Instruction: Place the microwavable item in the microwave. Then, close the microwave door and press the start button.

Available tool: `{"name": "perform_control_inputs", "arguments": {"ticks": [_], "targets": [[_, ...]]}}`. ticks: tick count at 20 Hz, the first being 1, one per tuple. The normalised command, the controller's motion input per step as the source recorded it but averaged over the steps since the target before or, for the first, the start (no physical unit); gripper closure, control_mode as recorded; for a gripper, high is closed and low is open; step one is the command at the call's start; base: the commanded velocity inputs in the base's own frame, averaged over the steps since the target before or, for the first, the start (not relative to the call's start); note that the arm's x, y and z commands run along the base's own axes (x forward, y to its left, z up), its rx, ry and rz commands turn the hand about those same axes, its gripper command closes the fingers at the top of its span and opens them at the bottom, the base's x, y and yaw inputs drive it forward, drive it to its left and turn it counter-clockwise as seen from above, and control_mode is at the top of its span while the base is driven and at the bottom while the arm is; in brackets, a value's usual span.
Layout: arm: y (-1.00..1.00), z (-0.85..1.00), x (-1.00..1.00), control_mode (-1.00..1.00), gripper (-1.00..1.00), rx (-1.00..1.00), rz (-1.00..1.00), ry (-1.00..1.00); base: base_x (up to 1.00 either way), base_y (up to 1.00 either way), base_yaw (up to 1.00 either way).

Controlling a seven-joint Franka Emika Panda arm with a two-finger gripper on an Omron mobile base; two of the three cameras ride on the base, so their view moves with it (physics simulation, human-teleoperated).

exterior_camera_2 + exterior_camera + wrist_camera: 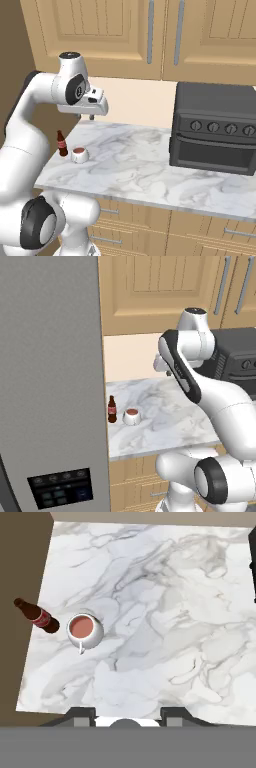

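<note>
Gripper (128,714) hovering high over the marble surface (165,642), jaws spread wide, empty; white cup (84,631) sitting down-left of it, beside the brown bottle (37,617).

even bright rendered light, soft shadows, slight pixelation

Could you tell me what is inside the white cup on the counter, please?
The cup holds a smooth reddish-brown filling, seen from above in the hand view. Whatever lies beneath that surface is covered.
</note>
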Motion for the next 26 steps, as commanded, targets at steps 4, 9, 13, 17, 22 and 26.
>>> {"name": "perform_control_inputs", "arguments": {"ticks": [4,9,13,17,22,26], "targets": [[0.3,-0.24,-0.21,-1.0,-1.0,-0.07,0.0,0.01,0.0,0.0,0.0],[0.88,-0.85,0.0,-1.0,-1.0,-0.2,0.0,0.2,0.0,0.0,0.0],[0.37,-0.99,-0.03,-1.0,-1.0,-0.01,0.01,0.19,0.0,0.0,0.0],[0.07,-0.95,0.05,-1.0,-1.0,0.01,0.04,0.1,0.0,0.0,0.0],[0.13,-0.75,0.18,-1.0,-1.0,0.08,0.0,0.0,0.0,0.0,0.0],[0.21,-0.53,0.25,-1.0,-1.0,0.02,0.0,0.01,0.0,0.0,0.0]]}}
